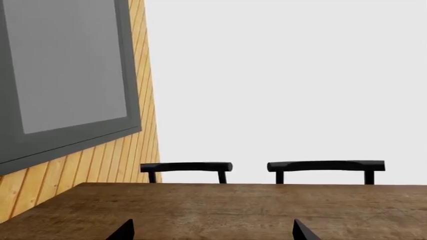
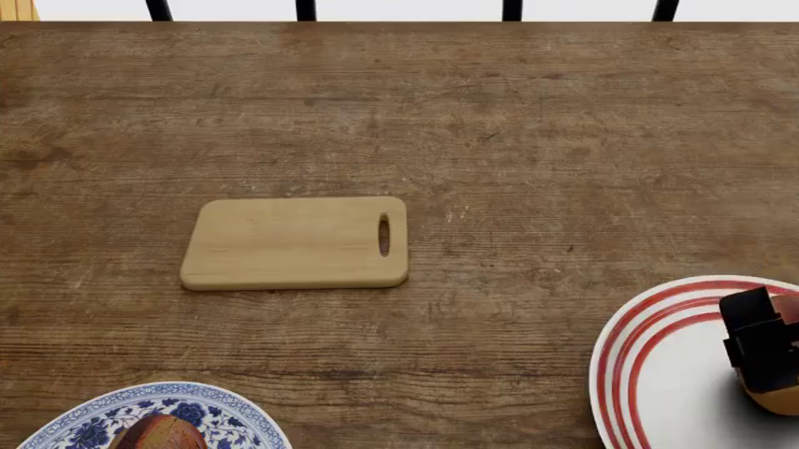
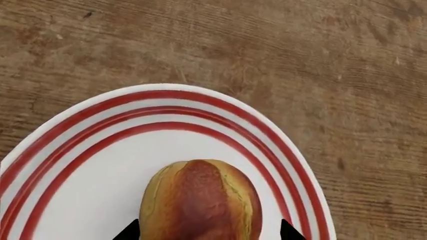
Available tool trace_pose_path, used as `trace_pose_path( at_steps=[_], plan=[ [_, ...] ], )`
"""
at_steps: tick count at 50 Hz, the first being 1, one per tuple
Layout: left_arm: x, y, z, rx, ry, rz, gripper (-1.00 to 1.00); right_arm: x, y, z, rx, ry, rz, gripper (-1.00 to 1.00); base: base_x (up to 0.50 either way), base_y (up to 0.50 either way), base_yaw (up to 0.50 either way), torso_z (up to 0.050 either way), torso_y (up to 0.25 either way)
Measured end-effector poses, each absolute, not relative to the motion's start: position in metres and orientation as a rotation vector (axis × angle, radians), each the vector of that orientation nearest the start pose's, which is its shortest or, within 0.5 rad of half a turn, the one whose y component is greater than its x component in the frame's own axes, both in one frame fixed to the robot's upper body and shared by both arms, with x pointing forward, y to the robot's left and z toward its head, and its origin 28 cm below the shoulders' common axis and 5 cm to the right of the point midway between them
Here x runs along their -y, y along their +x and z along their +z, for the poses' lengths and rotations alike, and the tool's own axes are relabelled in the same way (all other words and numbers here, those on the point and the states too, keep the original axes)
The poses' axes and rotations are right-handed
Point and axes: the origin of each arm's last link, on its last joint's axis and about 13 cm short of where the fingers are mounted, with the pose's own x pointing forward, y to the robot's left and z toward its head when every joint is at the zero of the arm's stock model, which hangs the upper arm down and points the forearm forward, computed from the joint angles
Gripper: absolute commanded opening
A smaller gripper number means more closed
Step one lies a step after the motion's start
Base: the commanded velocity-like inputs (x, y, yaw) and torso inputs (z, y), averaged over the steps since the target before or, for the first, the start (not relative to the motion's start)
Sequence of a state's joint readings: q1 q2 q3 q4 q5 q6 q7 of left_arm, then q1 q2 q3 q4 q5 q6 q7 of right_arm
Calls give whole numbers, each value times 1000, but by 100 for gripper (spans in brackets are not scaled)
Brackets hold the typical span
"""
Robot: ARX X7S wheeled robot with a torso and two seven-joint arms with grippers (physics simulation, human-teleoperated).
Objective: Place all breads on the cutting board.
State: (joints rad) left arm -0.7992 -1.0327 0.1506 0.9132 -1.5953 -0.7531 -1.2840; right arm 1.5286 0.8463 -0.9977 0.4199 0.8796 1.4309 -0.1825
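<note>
Dark, grainy wood filled nearly everything the head camera saw, a table [image 2: 525, 140] that ran back to a far edge where black chair [image 1: 325, 166] backs stood against a white wall. Nearest the robot, at the left front edge of the view, a blue-patterned plate [image 2: 238, 412] carried the dark reddish-brown roll [image 2: 160, 434], mostly cut off, so its long axis could not be read. At the right front, the red-ringed plate [image 2: 637, 355] held the golden-tan loaf [image 3: 200, 200]; in the right wrist view the loaf's long axis ran straight away from the camera, its scored orange-brown crust facing up. The right gripper [image 3: 208, 231] straddled that loaf, its two dark fingertips [image 3: 128, 231] spread wide at either flank, close beside the crust; whether they pressed it could not be told. Farther in, near mid-table, the cutting board [image 2: 294, 243] lay flat with its long axis left to right and its handle slot at the right end, bare wood open on all sides. The left gripper [image 1: 210, 231] hung above the table aimed level toward the chairs, its tips wide apart with nothing between them.
</note>
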Motion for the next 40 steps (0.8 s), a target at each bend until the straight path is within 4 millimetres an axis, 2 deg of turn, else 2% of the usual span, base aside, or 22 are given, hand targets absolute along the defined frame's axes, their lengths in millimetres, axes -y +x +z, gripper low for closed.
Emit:
trace_pose_path(
  at_steps=[23, 24, 34, 40],
  plan=[
    [-250, 158, 279, 241, 104, 201, 100, 279, 314, 254, -957, -226, 27, 100, 0, 0, 0, 0, 0],
    [-251, 158, 279, 241, 104, 201, 100, 279, 313, 253, -960, -223, 27, -100, 0, 0, 0, 0, 0],
    [-251, 157, 280, 242, 106, 202, 100, 280, 310, 255, -958, -202, 21, -100, 0, 0, 0, 0, 0],
    [-252, 157, 279, 241, 106, 202, 100, 281, 307, 272, -927, -191, 31, -100, 0, 0, 0, 0, 0]
  ],
)
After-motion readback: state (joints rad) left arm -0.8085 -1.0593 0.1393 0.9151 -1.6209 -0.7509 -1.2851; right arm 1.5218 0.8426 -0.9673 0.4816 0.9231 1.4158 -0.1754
